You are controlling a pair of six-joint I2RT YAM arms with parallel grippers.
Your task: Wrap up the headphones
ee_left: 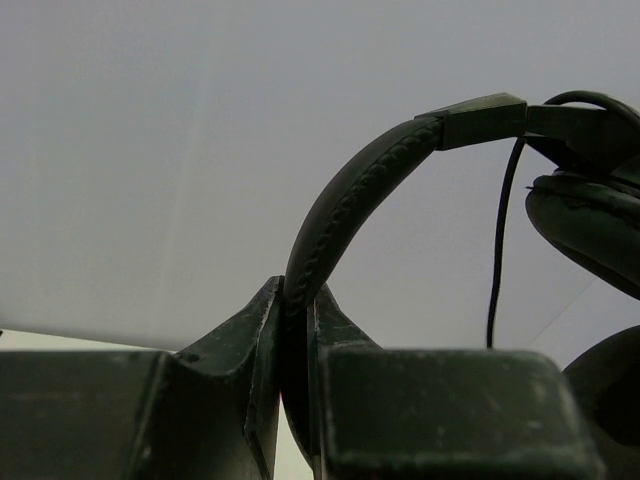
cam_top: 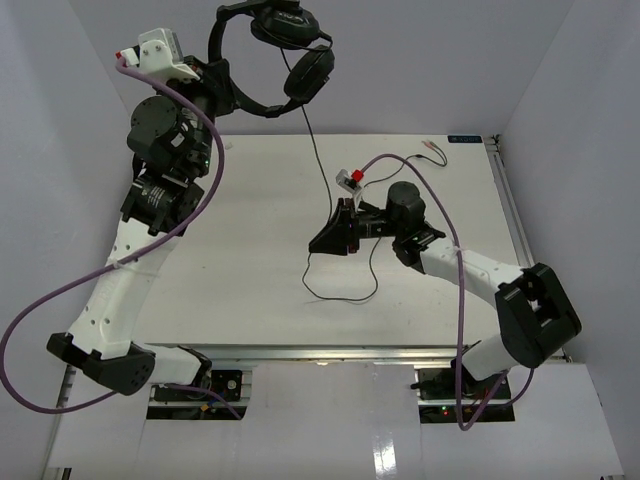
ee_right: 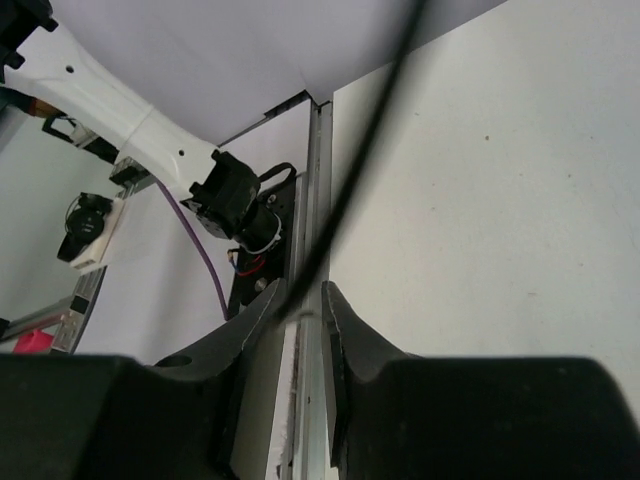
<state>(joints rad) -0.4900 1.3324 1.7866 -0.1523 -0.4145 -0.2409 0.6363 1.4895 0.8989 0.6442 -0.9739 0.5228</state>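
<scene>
The black headphones [cam_top: 310,72] hang in the air at the back left, above the table. My left gripper [cam_top: 213,75] is raised and shut on their headband [ee_left: 350,190], which stands pinched between the jaws of the left gripper [ee_left: 295,300]. Both earcups show at the right. The thin black cable [cam_top: 318,150] drops from an earcup to my right gripper [cam_top: 325,238] at mid-table. It then loops on the table and ends at the pink and green plugs [cam_top: 432,148]. The right gripper [ee_right: 302,305] stands narrowly open, and the cable [ee_right: 360,150] runs between its tips against the left finger.
The white table [cam_top: 250,230] has a metal rail [cam_top: 505,200] along its right edge and walls on three sides. Thick purple arm cables [cam_top: 205,150] trail from both arms. The left arm's base [ee_right: 235,200] shows beyond the table edge.
</scene>
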